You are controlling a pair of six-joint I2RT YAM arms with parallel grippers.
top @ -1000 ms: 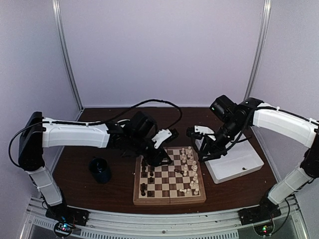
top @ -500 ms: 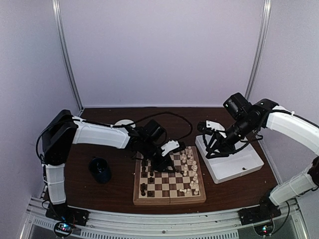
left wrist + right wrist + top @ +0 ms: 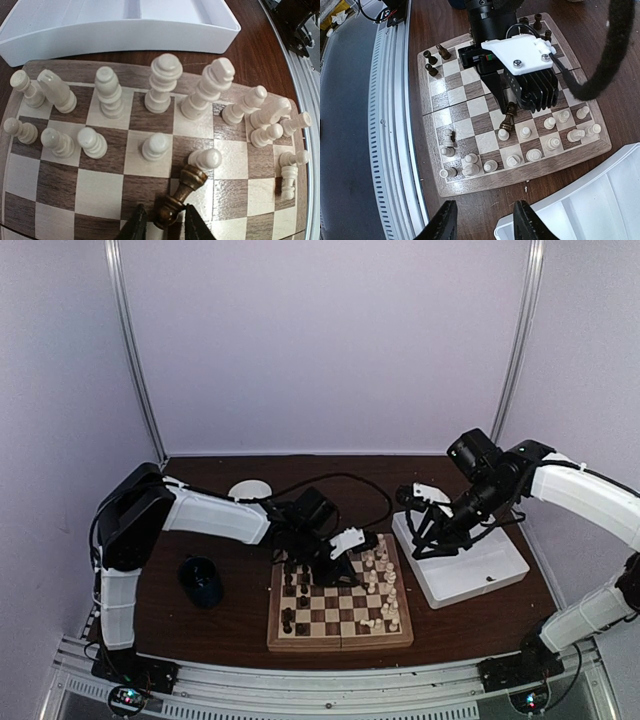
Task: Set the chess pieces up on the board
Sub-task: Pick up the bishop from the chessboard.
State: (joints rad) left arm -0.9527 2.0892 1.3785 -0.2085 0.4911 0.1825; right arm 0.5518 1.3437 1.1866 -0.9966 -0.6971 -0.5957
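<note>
Since a second ago the left tool [image 3: 164, 226] has settled lower over the board [image 3: 100, 187]. It is closing on the head of a dark piece [image 3: 181, 196], tilted toward a cream piece [image 3: 205, 159] just beyond. Light, stiff, slick wood, likely best pinched at the narrow waist. Whether it stands on a square is unclear. Farther off, the tray [image 3: 120, 35]. Right tool [image 3: 485, 220] hangs released.
</note>
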